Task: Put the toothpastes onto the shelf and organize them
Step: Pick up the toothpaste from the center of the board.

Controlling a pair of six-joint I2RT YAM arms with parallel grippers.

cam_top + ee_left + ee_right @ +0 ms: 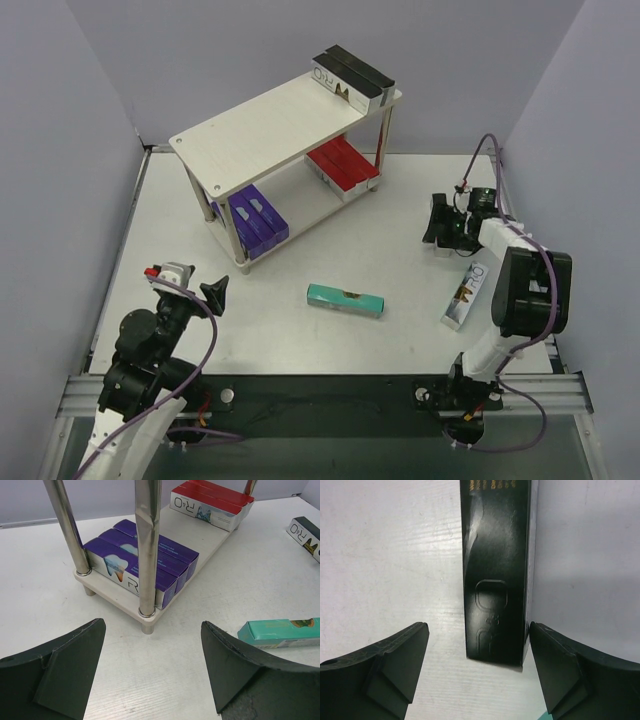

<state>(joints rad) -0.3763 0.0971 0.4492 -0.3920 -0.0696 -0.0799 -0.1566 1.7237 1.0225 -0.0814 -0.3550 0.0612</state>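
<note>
Black carton [495,570]: just ahead of my right gripper [479,627], off-centre in its gap, close to the right finger, untouched.
My right gripper: fingers spread, empty.
My left gripper [152,624]: spread, empty; teal carton [282,632] near, to its right.

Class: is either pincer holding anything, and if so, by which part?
Nothing is held. The left pincer hangs open before the pale wooden shelf; the right pincer stands open astride a long black toothpaste carton, not gripping it.
</note>
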